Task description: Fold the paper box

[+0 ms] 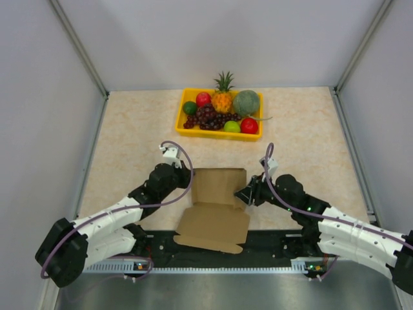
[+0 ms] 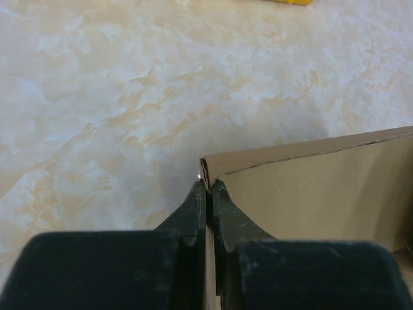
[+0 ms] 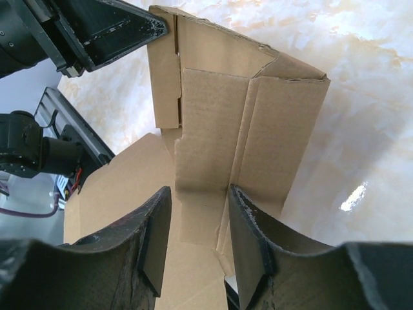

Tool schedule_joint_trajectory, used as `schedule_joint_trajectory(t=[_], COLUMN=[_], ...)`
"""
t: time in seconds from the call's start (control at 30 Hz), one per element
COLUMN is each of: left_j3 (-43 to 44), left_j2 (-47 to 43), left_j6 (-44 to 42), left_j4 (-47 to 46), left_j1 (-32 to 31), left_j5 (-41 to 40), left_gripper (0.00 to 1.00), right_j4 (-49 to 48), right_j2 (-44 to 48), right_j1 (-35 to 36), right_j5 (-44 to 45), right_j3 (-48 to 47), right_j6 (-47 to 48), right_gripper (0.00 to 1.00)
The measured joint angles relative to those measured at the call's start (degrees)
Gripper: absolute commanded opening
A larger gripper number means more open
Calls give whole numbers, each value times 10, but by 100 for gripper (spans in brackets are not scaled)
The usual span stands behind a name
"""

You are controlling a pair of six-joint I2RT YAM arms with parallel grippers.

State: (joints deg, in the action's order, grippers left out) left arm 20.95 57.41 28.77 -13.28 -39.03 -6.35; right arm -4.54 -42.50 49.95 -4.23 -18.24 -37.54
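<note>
Left end effector point(image 2: 208, 187) pinched the paper box point(image 1: 218, 187) edge; right end effector point(image 3: 200, 194) gaped alongside; box ran lengthwise between them, flap point(image 1: 213, 227) toward the near edge

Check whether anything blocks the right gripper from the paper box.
Nothing visible does. The right gripper has its jaws open and faces the raised wall of the paper box directly, with only cardboard ahead. The left gripper is shut on the box's opposite corner.

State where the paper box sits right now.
Top view: the paper box lies at the near edge, between the left pincer and right pincer.
</note>
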Motion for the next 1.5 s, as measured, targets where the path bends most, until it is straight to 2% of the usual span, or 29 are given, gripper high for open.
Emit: schedule_joint_trajectory(t=[0.07,0.1,0.13,0.2,0.33,0.5,0.93,1.03,1.1,1.17,1.43,1.47,1.5], left_j3=[-1,-2,-4,-7,-9,-9,-9,-8,-8,-8,-7,-7,-6], left_j2=[-3,-6,-9,-12,-14,-14,-7,-2,-2,-2,4,5,5], left_j6=[0,1,1,1,3,8,13,13,13,13,16,17,18], left_j4=[0,-1,-2,-2,-2,-3,-8,-8,-8,-8,-8,-8,-8], left_j1=[0,0,0,0,0,0,-4,-4,-5,-7,-12,-12,-12], left_j5=[1,2,2,2,10,29,53,55,54,54,52,52,52], left_gripper=[0,0,0,0,0,0,0,0,0,0,0,0,0], right_j4=[-2,-2,-2,0,25,68,191,216,233,252,316,322,327], right_j2=[0,1,2,3,4,-17,-95,-120,-136,-152,-206,-211,-214], right_j1=[0,0,0,0,0,-1,27,49,63,74,112,117,120], right_j5=[1,1,3,11,46,79,186,221,248,274,365,373,378], right_j3=[0,0,0,0,-1,-17,-104,-123,-136,-148,-202,-207,-210], right_j6=[1,2,3,7,8,9,7,7,8,6,-4,-7,-10], right_gripper=[36,25,17,11,25,32,32,24,13,9,15,16,23])
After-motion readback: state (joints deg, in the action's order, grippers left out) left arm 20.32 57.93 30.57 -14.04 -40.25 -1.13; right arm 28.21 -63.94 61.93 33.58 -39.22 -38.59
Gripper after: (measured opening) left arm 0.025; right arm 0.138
